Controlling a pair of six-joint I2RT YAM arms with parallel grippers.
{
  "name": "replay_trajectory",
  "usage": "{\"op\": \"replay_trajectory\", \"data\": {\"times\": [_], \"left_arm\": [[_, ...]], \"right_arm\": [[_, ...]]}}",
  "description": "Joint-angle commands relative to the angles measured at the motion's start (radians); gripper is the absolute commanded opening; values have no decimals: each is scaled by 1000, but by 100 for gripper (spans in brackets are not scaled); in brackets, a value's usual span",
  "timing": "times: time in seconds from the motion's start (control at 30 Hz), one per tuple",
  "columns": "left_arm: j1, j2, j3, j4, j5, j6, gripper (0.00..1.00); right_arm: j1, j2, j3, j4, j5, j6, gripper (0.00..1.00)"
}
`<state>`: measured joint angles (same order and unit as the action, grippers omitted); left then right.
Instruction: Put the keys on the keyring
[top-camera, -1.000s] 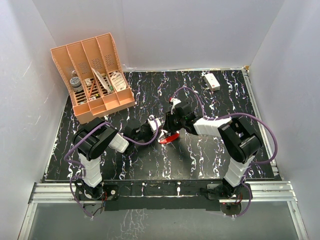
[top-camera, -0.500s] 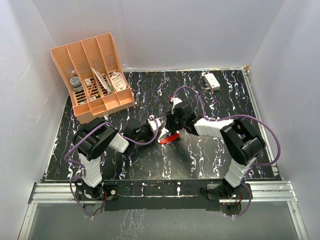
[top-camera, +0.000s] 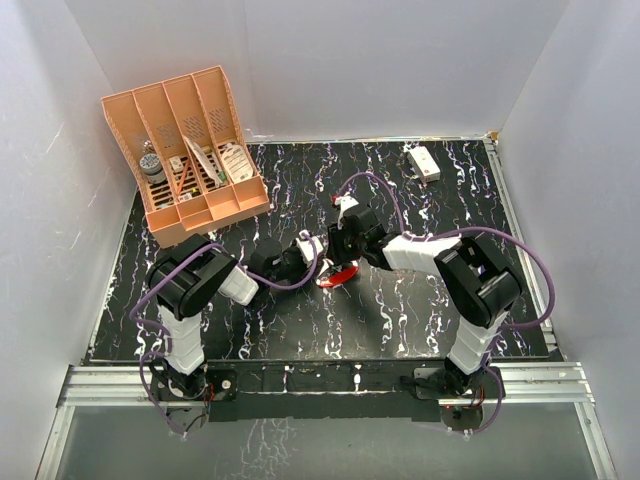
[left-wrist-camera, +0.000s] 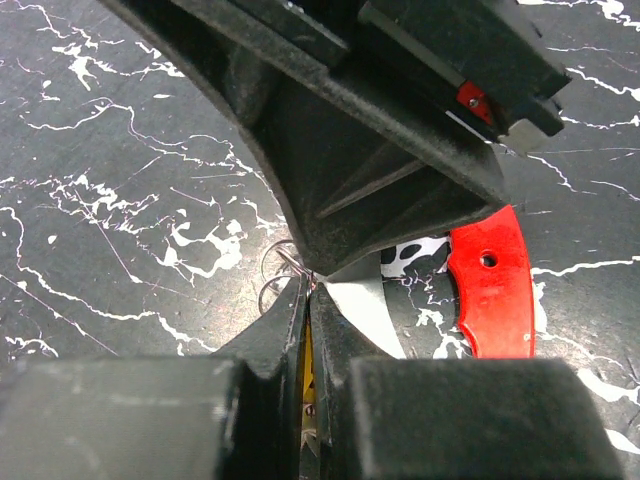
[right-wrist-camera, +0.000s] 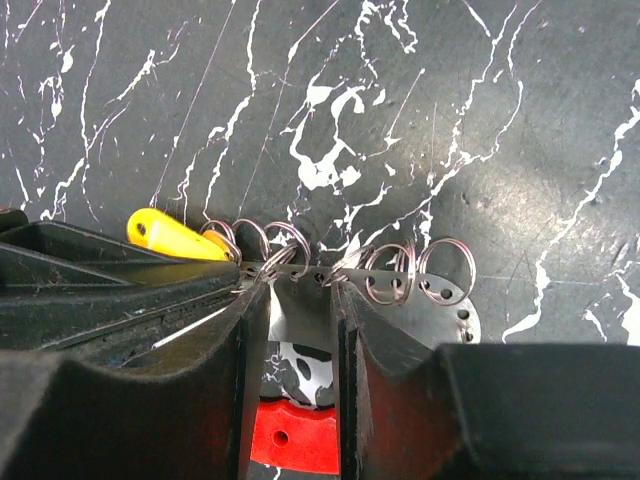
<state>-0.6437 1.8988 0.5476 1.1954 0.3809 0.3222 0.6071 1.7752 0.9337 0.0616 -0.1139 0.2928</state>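
I have my right tool (right-wrist-camera: 298, 285), partly spread, astride the keys (right-wrist-camera: 430, 305) strung crosswise at its tips, the red keyring (right-wrist-camera: 295, 440) just behind them between its jaws, my left tool (left-wrist-camera: 308, 300) pressed together opposite.

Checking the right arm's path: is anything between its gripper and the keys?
Nothing visible does: the right gripper straddles the red keyring's silvery plate, wire rings at its fingertips; the left gripper is shut on the yellow piece.
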Motion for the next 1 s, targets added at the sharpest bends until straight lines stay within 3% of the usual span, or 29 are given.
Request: {"op": "replay_trajectory", "data": {"times": [0.0,0.37,0.67,0.7,0.83,0.9,0.97], "left_arm": [[-4,16,28,16,32,11,0],[-4,27,35,-36,45,20,0],[-4,-4,58,-175,5,13,0],[-4,-17,51,-170,-20,5,5],[-4,-124,8,-105,-115,-22,49],[-4,-201,-3,-112,-155,-23,58],[-4,-282,-4,-146,-189,-23,60]], "right_arm": [[8,16,62,32,14,-8,29],[12,56,115,28,25,2,30],[12,55,146,31,34,16,30],[13,46,145,34,45,17,30],[8,8,164,3,109,-6,33],[1,-21,166,-12,117,-14,33],[-5,-60,164,-29,130,-20,34]]}}
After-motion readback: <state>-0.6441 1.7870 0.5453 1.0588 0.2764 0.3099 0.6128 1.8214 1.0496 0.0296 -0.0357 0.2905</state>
